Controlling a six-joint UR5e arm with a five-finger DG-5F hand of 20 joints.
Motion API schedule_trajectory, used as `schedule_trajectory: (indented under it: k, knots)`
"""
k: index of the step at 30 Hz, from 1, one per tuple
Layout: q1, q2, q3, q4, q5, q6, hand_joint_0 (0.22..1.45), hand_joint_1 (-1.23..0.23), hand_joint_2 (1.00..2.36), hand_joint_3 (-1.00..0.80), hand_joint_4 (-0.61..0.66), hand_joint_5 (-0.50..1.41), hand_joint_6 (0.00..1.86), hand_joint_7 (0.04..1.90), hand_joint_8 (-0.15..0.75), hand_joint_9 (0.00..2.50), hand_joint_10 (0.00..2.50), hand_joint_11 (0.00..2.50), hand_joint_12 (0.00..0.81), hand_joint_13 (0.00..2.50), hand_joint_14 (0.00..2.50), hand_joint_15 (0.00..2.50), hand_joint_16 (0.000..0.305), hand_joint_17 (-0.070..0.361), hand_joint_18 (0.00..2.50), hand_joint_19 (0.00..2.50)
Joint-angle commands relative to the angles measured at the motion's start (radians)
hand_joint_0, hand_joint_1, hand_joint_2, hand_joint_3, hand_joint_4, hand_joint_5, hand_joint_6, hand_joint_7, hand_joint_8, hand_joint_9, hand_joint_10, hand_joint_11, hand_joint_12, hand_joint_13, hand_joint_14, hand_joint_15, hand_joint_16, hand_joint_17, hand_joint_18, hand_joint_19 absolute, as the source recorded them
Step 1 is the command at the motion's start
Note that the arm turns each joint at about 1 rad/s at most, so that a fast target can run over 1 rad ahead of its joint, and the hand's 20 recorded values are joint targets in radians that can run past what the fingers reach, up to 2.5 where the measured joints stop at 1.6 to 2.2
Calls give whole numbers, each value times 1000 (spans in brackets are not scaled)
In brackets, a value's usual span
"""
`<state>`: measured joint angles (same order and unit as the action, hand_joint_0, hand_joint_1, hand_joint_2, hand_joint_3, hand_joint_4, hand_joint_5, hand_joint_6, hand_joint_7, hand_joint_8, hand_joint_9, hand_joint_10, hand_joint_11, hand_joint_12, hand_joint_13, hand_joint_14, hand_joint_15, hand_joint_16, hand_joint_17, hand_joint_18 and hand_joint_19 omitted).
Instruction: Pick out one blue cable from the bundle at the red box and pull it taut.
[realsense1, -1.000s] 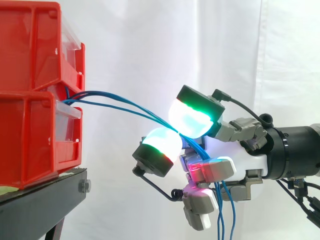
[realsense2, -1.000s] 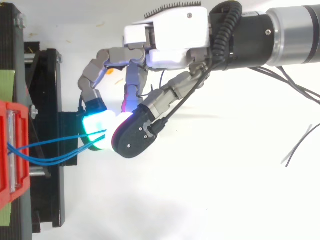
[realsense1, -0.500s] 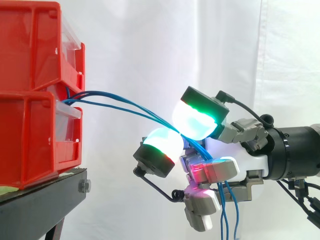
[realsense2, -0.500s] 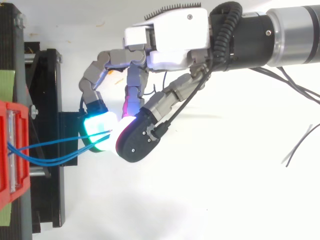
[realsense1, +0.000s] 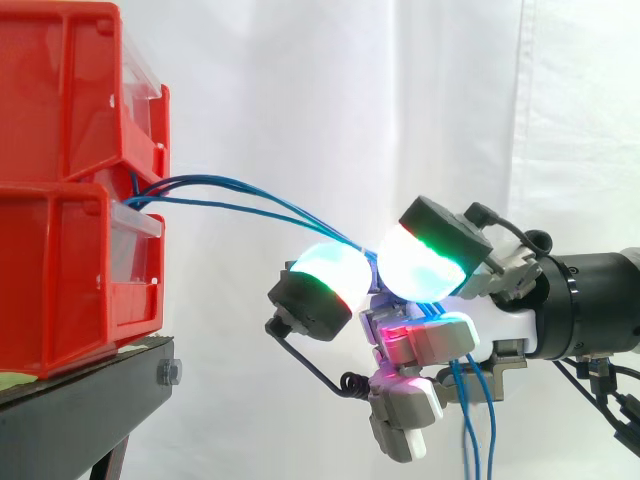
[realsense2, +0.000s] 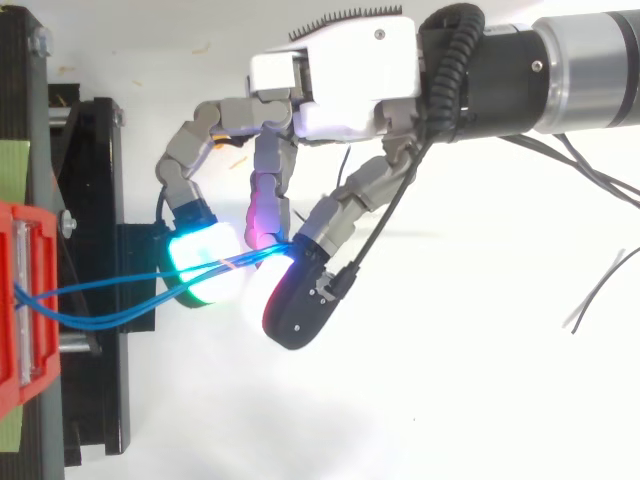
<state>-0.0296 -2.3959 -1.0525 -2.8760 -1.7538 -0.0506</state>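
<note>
The hand (realsense1: 510, 330) sits right of the stacked red bins (realsense1: 60, 150), well apart from them, fingers curled round the cables (realsense1: 250, 209). The cables come out of the gap between upper and lower bin, arc across open air, slack not taut, and run in between the two big pads (realsense1: 330, 278). Side view shows those pads just apart with the strands crossing the gap, so can't tell if they're really pinched or only hooked. Past the pads the strands go behind the lower fingers, and the loose ends (realsense1: 470, 430) hang down below the palm. In the top view the strands lie over the cyan pad (realsense2: 205, 265) toward the white one. Judged step: singling out, not yet pulling. Main risk: more than one strand is in the hand, looks like the whole bundle, so a pull from here would tighten several, not one. The cause is the wide pads taking all strands together. Second: with the pads not closed, the cables would just slide through and the slack would remain. Third: clamping hard and hauling right could drag the bins on the black stand (realsense1: 80, 400) or yank the cables out of them; how they're fixed inside is hidden. Strands may also snag on the lower fingers and kink. Needs one strand separated and a firm pinch before any pull.
</note>
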Motion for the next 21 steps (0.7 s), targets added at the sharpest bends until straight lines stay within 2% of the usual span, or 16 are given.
schedule_trajectory:
  k: [1, 6, 8, 11, 13, 16, 21]
  knots:
    - [-1, 0, 0, 0, 0, 0, 447, -919, 1000, -500, -65, -65, 904, 966, 248, 1423, 31, 888, 361, 1193, 27, 741, 52, 118, 993, 635]
    - [0, 0, 0, -2, -1, 0, 425, -812, 1000, -500, -35, -68, 885, 915, 251, 1407, 30, 887, 373, 1196, 24, 730, 56, 126, 1004, 616]
    - [-1, 0, 0, -2, 0, 0, 483, -650, 1000, -500, -44, -72, 879, 914, 235, 1394, 32, 869, 355, 1175, 28, 740, 52, 117, 965, 640]
    - [-1, 0, -1, -2, 0, 0, 545, -588, 1000, -500, -80, -73, 873, 961, 223, 1390, 31, 881, 337, 1166, 28, 753, 48, 108, 932, 675]
    - [-1, 0, -1, -2, -1, 0, 595, -661, 1003, -467, -98, -65, 880, 971, 217, 1406, 33, 904, 330, 1171, 29, 759, 46, 103, 915, 689]
    - [-1, 0, 0, 0, 0, -2, 593, -751, 1016, -308, -81, -62, 892, 1006, 218, 1424, 34, 913, 335, 1179, 27, 762, 46, 103, 919, 682]
    - [-1, 0, 0, -2, 0, 0, 606, -843, 1022, -191, -8, -63, 915, 1033, 235, 1401, 33, 927, 340, 1185, 29, 769, 46, 104, 930, 682]
